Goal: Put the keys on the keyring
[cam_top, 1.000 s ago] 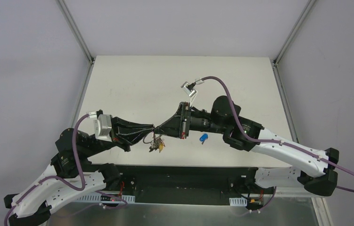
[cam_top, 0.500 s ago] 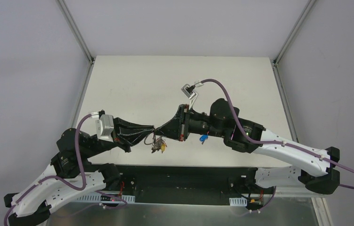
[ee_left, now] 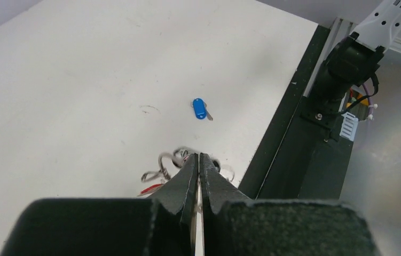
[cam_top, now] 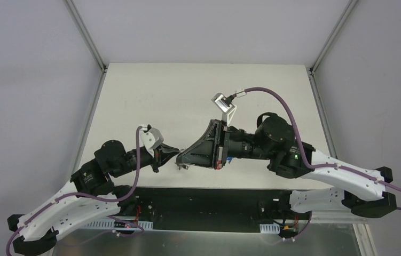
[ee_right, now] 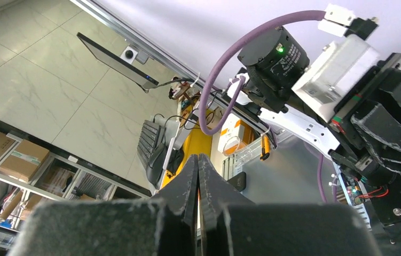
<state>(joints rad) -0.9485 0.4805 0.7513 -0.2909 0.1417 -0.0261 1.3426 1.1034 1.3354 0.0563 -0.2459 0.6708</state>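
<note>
**Keys: the blue one lies loose, the ring bunch sits at the fingertips**

The blue-capped key (ee_left: 200, 108) lies flat on the white counter (ee_left: 80, 80), ahead of the left end effector (ee_left: 197, 155) and clearly apart from its tips. The keyring (ee_left: 165, 162), a tangle of silver loops with a red piece (ee_left: 152, 188) in it, sits just under and beside those tips. The left end effector is closed, its two fingers pressed together with only a thin slit between them. The keyring's wire is pinched there. The right end effector (ee_right: 198, 157) is closed too, its fingers flat against each other. The right tips are held well above the left tips and the keyring, near the counter's near edge.
</note>
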